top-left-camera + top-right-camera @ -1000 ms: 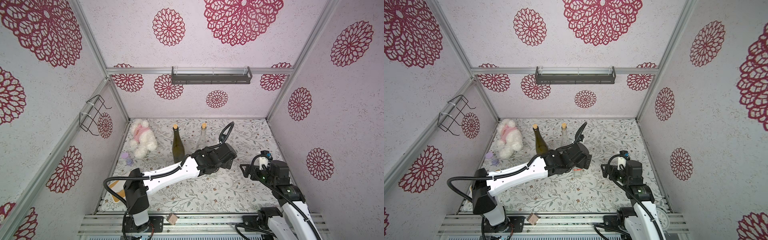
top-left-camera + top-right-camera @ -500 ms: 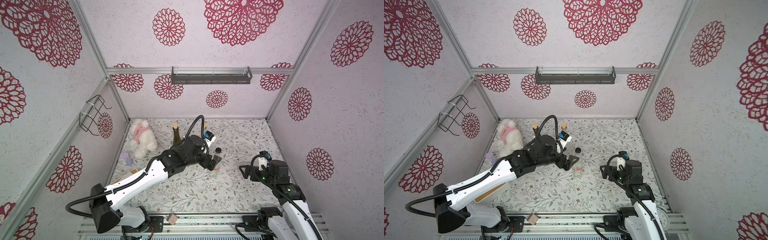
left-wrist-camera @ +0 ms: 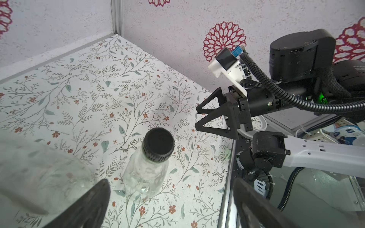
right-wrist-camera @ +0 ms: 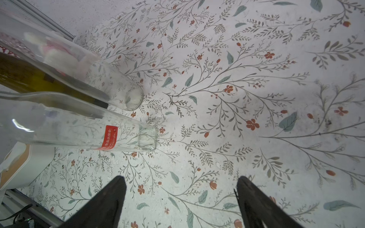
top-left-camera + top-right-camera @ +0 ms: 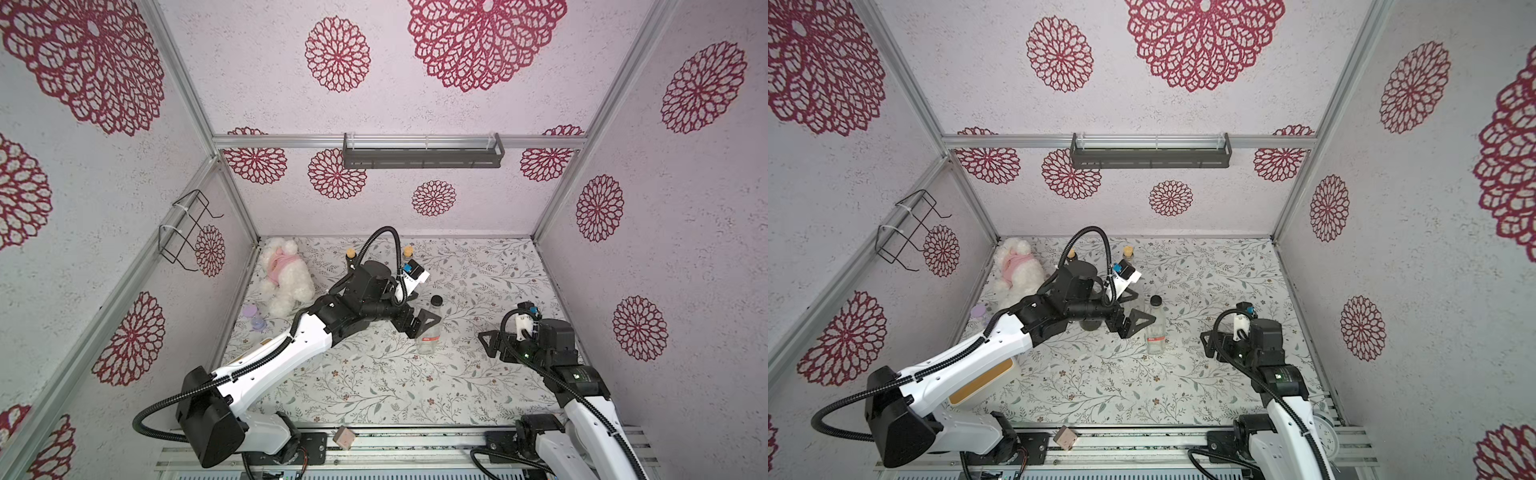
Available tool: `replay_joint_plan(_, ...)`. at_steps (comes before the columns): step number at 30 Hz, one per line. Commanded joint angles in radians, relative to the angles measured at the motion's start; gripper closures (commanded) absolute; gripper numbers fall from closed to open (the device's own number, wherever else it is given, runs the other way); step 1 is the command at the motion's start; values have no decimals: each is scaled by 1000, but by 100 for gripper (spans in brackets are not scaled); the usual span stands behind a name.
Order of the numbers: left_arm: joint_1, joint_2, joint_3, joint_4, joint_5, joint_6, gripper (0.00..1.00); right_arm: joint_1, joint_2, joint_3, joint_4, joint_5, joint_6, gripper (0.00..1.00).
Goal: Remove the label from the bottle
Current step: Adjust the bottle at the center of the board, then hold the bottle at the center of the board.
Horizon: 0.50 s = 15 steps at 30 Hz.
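A clear bottle (image 5: 430, 328) with a black cap stands upright mid-table, seen in both top views (image 5: 1155, 328). Its small red label (image 5: 427, 339) sits low on the body and faces the right wrist view (image 4: 110, 138). My left gripper (image 5: 419, 324) is open just left of the bottle, higher than its cap. In the left wrist view the bottle (image 3: 147, 171) stands ahead of the spread fingers (image 3: 98, 197), untouched, with the gripper (image 3: 170, 184) holding nothing. My right gripper (image 5: 492, 343) hovers open to the bottle's right, apart from it, with bare table between its fingertips (image 4: 180, 183).
A dark corked bottle (image 5: 351, 253) and a clear corked bottle (image 5: 408, 251) stand behind the left arm. A white plush toy (image 5: 286, 278) and a small purple object (image 5: 253, 318) lie at the left. A wooden block (image 5: 345, 436) rests on the front rail.
My left arm has lifted and turned its wrist, uncovering the bottle; its open gripper now sits beside the bottle. The right arm has barely moved.
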Motion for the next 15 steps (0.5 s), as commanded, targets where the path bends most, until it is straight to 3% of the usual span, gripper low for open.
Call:
replay_joint_plan(1, 11, 51, 44, 29, 39, 47, 0, 4, -3, 33, 2, -10, 4, 10)
replay_joint_plan(15, 12, 206, 142, 34, 39, 54, 6, 4, 4, 21, 21, -11, -3, 9)
